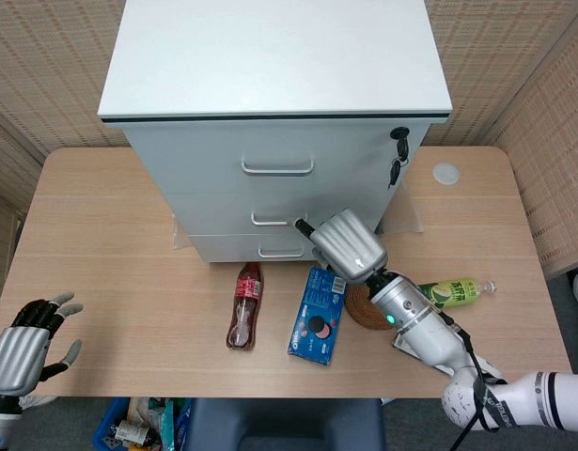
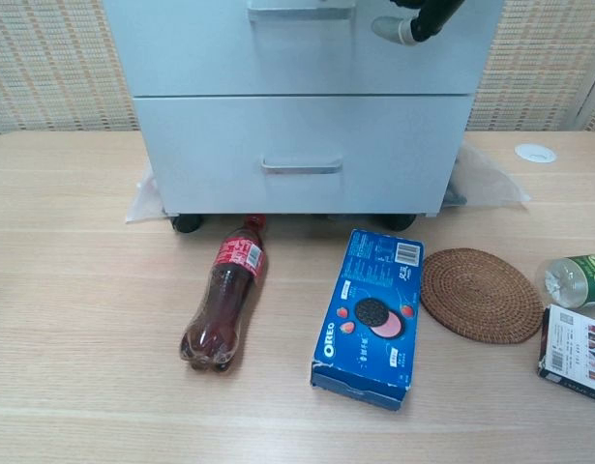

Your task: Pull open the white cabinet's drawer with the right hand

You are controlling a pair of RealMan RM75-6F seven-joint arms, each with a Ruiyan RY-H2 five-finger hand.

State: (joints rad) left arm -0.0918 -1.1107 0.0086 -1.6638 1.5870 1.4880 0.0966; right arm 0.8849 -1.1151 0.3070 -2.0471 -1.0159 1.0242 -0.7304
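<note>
The white cabinet (image 1: pixel 270 66) stands at the back of the table with three drawers, each with a silver handle. My right hand (image 1: pixel 347 246) hovers in front of the middle drawer, back of the hand up, holding nothing. One fingertip (image 1: pixel 302 225) reaches just right of the middle handle (image 1: pixel 273 221); I cannot tell if it touches. In the chest view only a grey fingertip (image 2: pixel 392 29) shows, right of the middle handle (image 2: pixel 301 10), above the bottom drawer's handle (image 2: pixel 300 166). My left hand (image 1: pixel 23 346) hovers over the table's front left corner, fingers spread, empty.
On the table in front of the cabinet lie a cola bottle (image 1: pixel 242 305), a blue Oreo box (image 1: pixel 318 315) and a woven coaster (image 2: pixel 481 295). A green bottle (image 1: pixel 455 291) and a printed card (image 2: pixel 576 348) lie right of these. Keys (image 1: pixel 398 155) hang from the cabinet's lock.
</note>
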